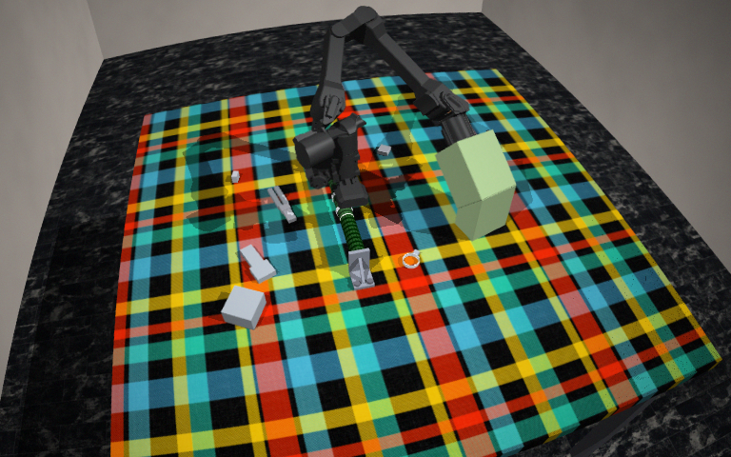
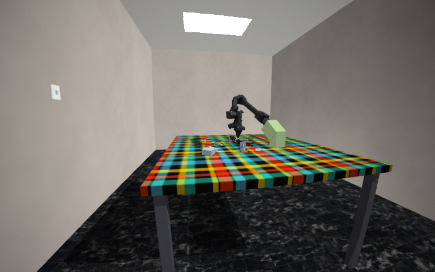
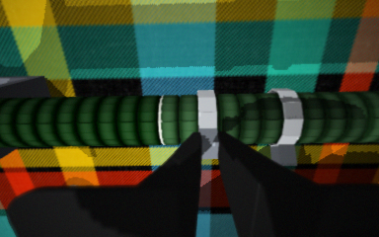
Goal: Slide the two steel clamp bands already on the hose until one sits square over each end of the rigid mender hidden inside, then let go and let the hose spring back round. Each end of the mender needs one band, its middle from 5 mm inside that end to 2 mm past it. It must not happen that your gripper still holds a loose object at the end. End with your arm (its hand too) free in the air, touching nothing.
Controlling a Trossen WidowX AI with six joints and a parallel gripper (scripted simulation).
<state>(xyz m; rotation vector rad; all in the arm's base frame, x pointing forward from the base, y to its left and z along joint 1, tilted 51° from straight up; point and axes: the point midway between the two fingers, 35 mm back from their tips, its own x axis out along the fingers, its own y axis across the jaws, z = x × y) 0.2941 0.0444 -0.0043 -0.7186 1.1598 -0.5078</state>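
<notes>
A green ribbed hose [image 3: 123, 120] lies across the wrist view; in the top view the hose [image 1: 350, 228] runs from under my wrist to a grey bracket [image 1: 360, 268]. My gripper [image 3: 208, 139] is shut on the tab of a steel clamp band [image 3: 207, 116] that rings the hose. A thin pale line [image 3: 161, 119] crosses the hose just left of that band. A second steel band [image 3: 290, 118] sits on the hose further right, tilted slightly. In the exterior view the gripper [image 2: 238, 134] points down at the hose [image 2: 235, 139].
A large pale green block [image 1: 478, 182] stands right of the arm. Grey blocks [image 1: 244, 307] [image 1: 257, 263] and a grey bar [image 1: 282, 203] lie to the left. A small white ring with an orange centre [image 1: 410, 260] lies right of the bracket. Small grey cubes [image 1: 384, 149] [image 1: 235, 175] lie farther back.
</notes>
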